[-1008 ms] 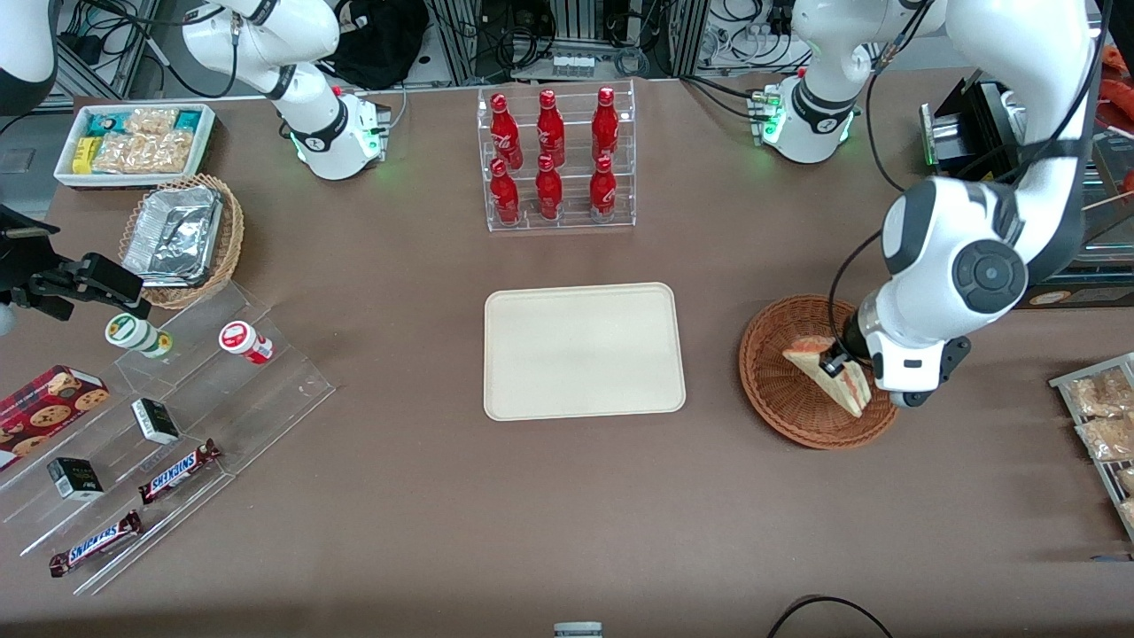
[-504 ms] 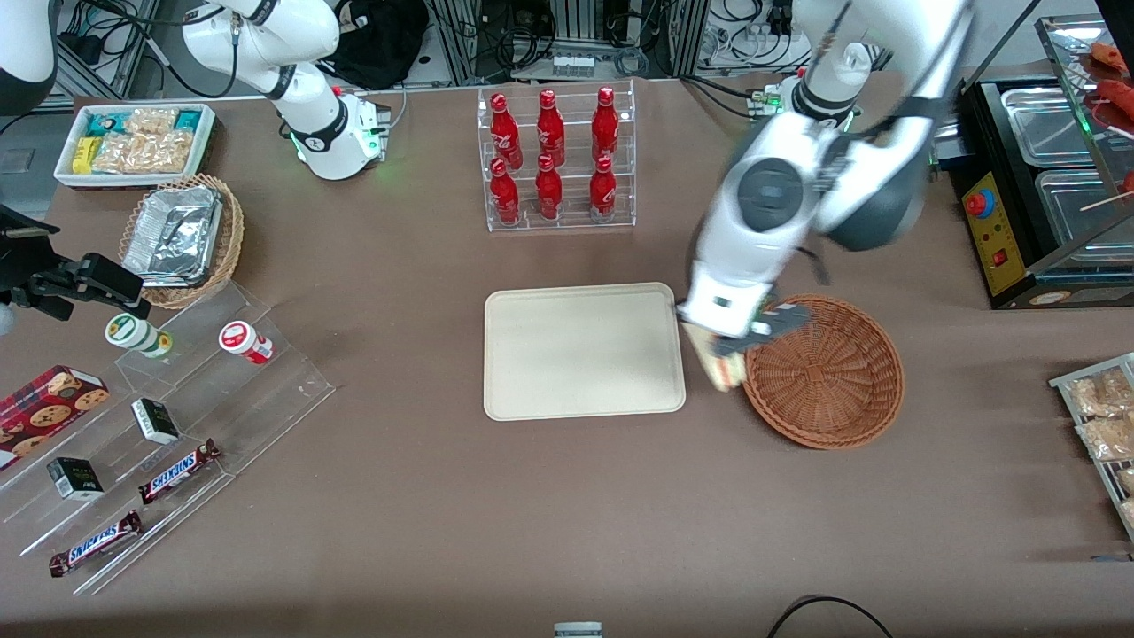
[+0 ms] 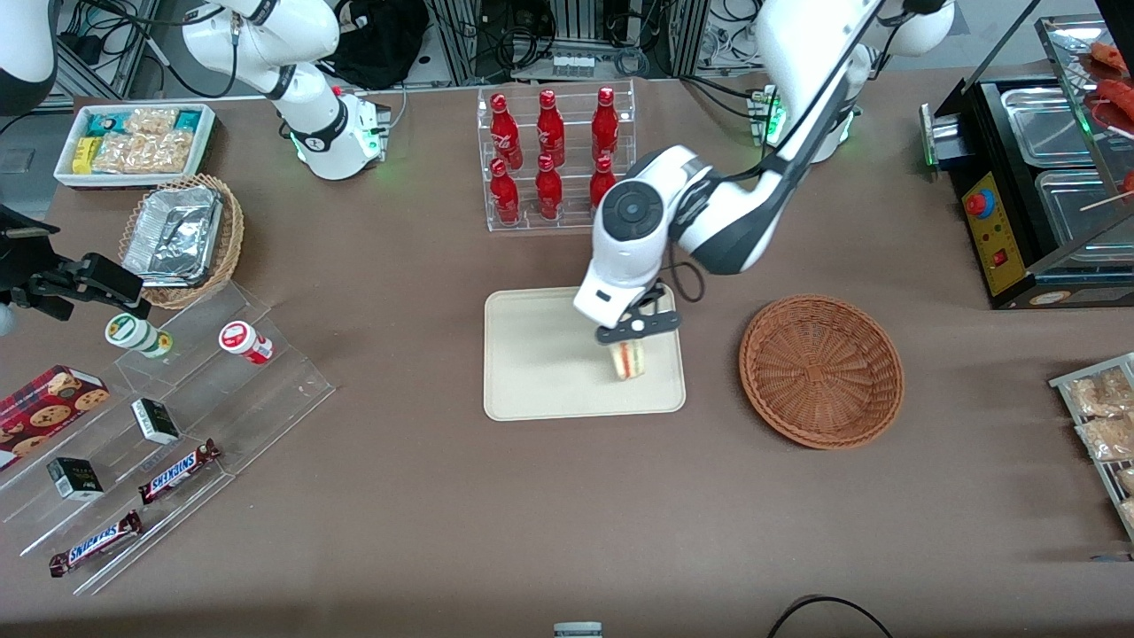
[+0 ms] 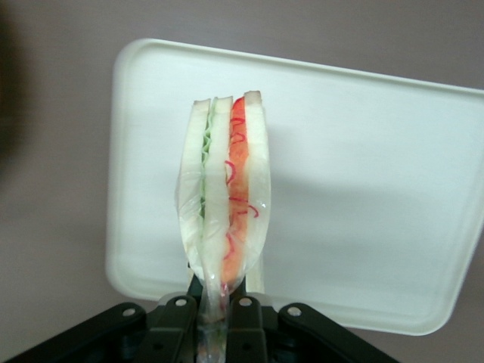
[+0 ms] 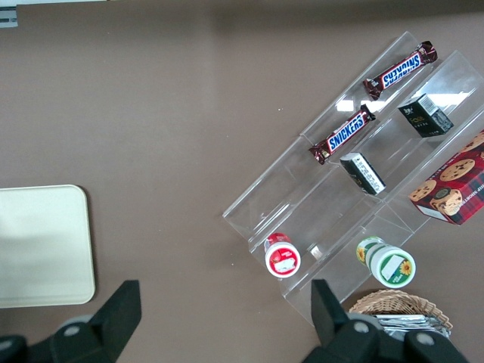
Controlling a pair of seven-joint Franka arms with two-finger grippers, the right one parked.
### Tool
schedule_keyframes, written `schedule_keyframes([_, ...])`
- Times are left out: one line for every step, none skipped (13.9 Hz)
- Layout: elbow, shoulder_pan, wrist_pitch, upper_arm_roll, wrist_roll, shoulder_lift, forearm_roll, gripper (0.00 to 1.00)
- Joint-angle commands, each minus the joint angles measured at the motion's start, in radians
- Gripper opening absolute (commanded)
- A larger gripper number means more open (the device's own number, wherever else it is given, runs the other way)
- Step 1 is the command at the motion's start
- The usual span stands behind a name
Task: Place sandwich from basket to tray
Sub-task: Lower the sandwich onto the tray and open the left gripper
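My left gripper (image 3: 634, 331) hangs above the cream-beige tray (image 3: 540, 354), over the part of it toward the basket. It is shut on the clear wrap at the narrow end of the sandwich (image 3: 628, 358), a white-bread wedge with red and green filling. In the left wrist view the sandwich (image 4: 224, 189) hangs edge-on from the gripper (image 4: 215, 311), with the tray (image 4: 363, 189) spread below it. I cannot tell whether the wedge touches the tray. The reddish-brown wicker basket (image 3: 821, 369) sits empty beside the tray, toward the working arm's end of the table.
A clear rack of red bottles (image 3: 555, 159) stands farther from the front camera than the tray. A lighter wicker basket with foil trays (image 3: 182, 237), a white bin of snacks (image 3: 135, 142) and a clear stepped shelf with candy bars (image 3: 168, 425) lie toward the parked arm's end.
The gripper carried the sandwich sideways past the basket rim and now holds it over the tray. The basket is left empty.
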Motion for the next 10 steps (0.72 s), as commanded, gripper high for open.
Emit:
schedule_keyframes([0.038,-0.061,0.074,0.011,-0.006,0.072,0.028,0.07])
schedule_keyframes([0.047,-0.078,0.096,0.014,-0.003,0.091,0.031,0.07])
schedule_keyframes([0.059,-0.079,0.099,0.014,0.005,0.109,0.031,0.07])
schedule_keyframes([0.063,-0.081,0.099,0.014,0.008,0.114,0.043,0.07])
schedule_keyframes([0.063,-0.079,0.101,0.014,0.008,0.12,0.078,0.08])
schedule_keyframes([0.064,-0.079,0.101,0.014,0.003,0.126,0.104,0.08])
schedule_keyframes([0.063,-0.081,0.101,0.014,0.0,0.132,0.111,0.09])
schedule_keyframes([0.063,-0.081,0.101,0.013,0.002,0.14,0.112,0.09])
schedule_keyframes([0.064,-0.081,0.102,0.014,0.002,0.151,0.112,0.1])
schedule_keyframes([0.066,-0.081,0.102,0.014,-0.001,0.157,0.111,0.19])
